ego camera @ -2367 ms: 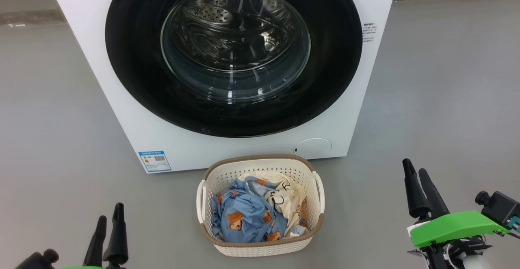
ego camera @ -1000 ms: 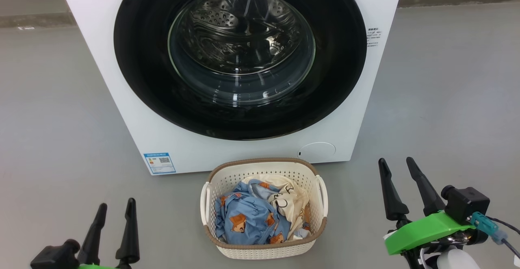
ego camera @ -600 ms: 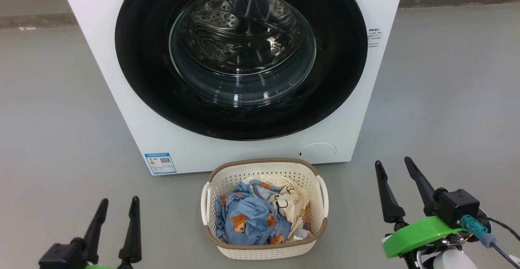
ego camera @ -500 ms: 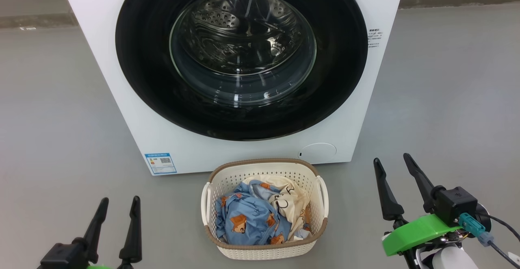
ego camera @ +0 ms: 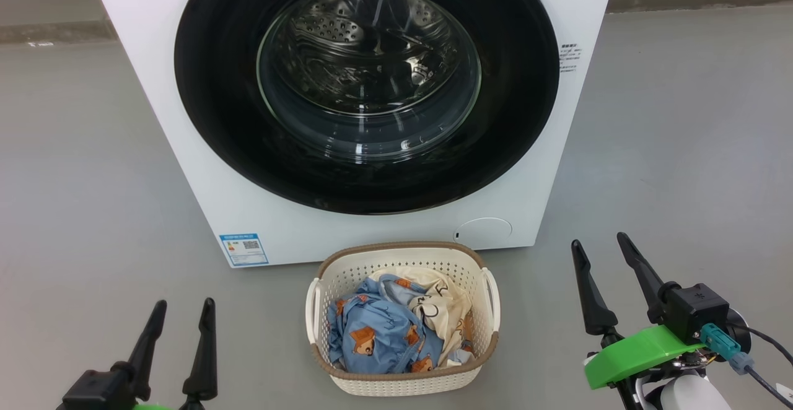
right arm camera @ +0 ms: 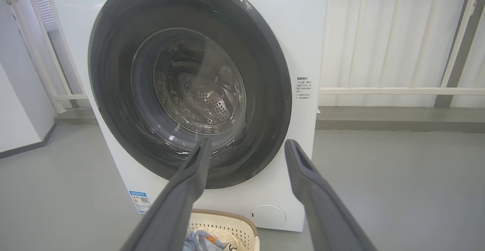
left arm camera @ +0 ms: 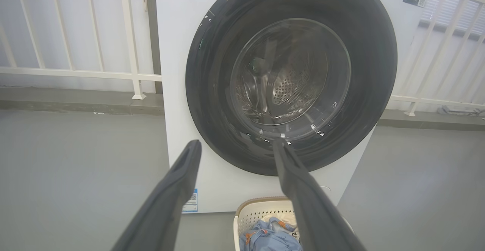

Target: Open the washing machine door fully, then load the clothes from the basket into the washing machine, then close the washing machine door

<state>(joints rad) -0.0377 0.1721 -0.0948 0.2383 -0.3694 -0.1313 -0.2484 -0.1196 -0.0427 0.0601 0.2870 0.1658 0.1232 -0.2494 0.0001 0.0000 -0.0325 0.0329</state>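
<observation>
The white washing machine (ego camera: 155, 100) stands ahead with its round black-rimmed door (ego camera: 210, 119) shut flat against the front. Through the glass I see the steel drum. In front of it on the floor sits the cream basket (ego camera: 403, 383), holding the clothes: a blue bear-print garment (ego camera: 378, 332) and a cream one (ego camera: 443, 301). My left gripper (ego camera: 184, 308) is open at the lower left, well short of the basket. My right gripper (ego camera: 598, 243) is open at the lower right, empty. Both wrist views look at the door (left arm camera: 212, 103) (right arm camera: 110, 103) between spread fingers.
Grey floor lies on both sides of the machine. A white railing (left arm camera: 75, 72) (right arm camera: 398, 90) and a low kerb run behind it. A blue label (ego camera: 240, 248) and a round flap (ego camera: 484, 229) mark the machine's lower front.
Over the last second my right gripper edged slightly left and its wrist turned markedly. The left gripper rose a touch. Door, basket and clothes have not moved.
</observation>
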